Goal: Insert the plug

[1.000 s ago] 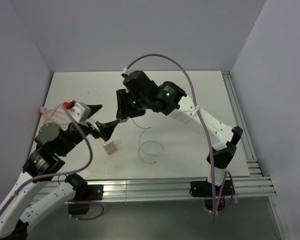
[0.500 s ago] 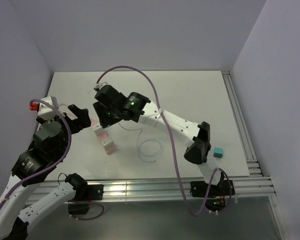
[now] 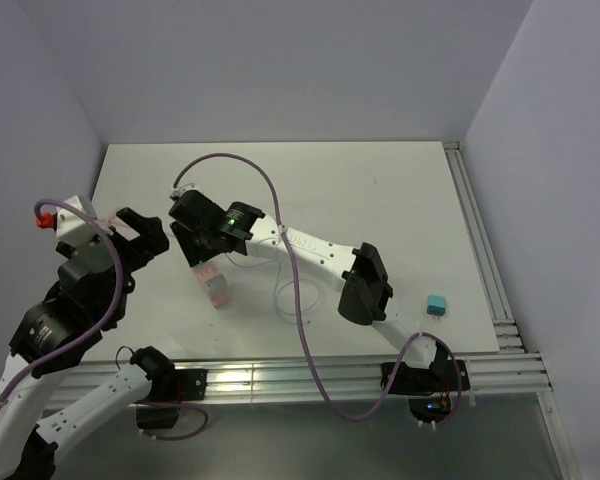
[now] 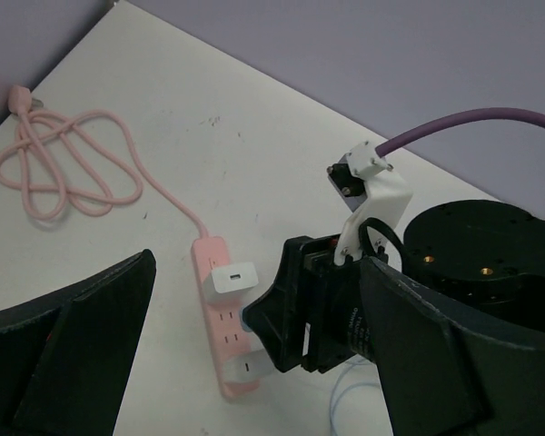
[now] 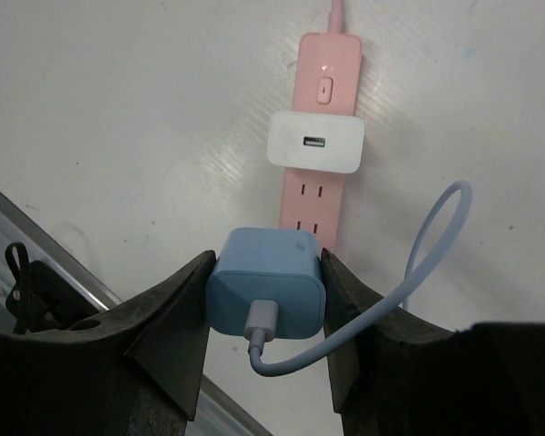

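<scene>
My right gripper (image 5: 266, 263) is shut on a blue charger block (image 5: 265, 286). The wire's pale plug head (image 5: 261, 320) sits in the block's face, and the thin whitish wire (image 5: 427, 250) loops off right. The block hangs over the near part of the pink socket strip (image 5: 322, 68) and hides the sockets under it; I cannot tell if it touches. In the top view the right gripper (image 3: 202, 255) is over the strip (image 3: 217, 290). My left gripper (image 4: 256, 263) is open and empty, back from the strip (image 4: 216, 336); it is at the left in the top view (image 3: 140, 240).
A white adapter (image 5: 315, 143) is plugged into the strip below its switch. A pale block (image 4: 242, 368) sits at the strip's near end. The pink cord (image 4: 64, 163) coils at the far left. A teal cube (image 3: 437, 304) lies at the right. The wire loops (image 3: 290, 295) beside the strip.
My right arm has swung left and come down over the pink strip with the blue block. My left gripper has pulled back to the left, away from the strip.
</scene>
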{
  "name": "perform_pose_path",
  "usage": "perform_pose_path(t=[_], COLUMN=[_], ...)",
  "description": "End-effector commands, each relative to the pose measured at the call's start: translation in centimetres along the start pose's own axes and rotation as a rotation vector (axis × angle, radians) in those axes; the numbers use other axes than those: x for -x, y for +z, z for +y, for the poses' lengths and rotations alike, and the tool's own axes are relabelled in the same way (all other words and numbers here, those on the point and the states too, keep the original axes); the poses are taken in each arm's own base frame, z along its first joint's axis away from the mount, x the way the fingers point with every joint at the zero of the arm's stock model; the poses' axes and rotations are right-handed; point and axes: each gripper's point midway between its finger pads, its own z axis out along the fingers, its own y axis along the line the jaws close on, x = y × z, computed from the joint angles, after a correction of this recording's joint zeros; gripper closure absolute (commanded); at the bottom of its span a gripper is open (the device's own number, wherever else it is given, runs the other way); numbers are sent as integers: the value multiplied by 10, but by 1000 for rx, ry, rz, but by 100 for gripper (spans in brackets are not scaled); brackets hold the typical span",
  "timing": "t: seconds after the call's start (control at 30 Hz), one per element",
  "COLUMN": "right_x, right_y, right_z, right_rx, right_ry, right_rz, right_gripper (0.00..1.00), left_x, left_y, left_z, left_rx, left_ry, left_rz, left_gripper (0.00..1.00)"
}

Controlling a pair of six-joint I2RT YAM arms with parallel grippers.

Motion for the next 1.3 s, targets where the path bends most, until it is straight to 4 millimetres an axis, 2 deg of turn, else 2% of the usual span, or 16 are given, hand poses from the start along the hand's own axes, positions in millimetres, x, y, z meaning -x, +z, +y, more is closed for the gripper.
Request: perform_pose_path(t=[0.0,0.43,0.7,0.9,1.27], right_x=[24,6,-8,-22,-29], right_y=[5,41,43,54,69], right_z=[5,-5,-9,-4,-8], right_rx=[-6,-69,-106,-93,-131], right_ry=[22,5,29,14,-15], right_rz=[-104,-79,-41,-12,-19], right_gripper=[100,100,100,100,100], left_x=[18,12,15,14,15], left_y=[-7,-6,-8,-8,-10], left_z=[7,8,9,8,11], left_rx=[-8,5,-3,-6,-11], left_ry=[-45,-31,-37,-32,-34], left_rz=[-82,-59,-67,-64,-71], left_gripper=[0,1,1,1,1])
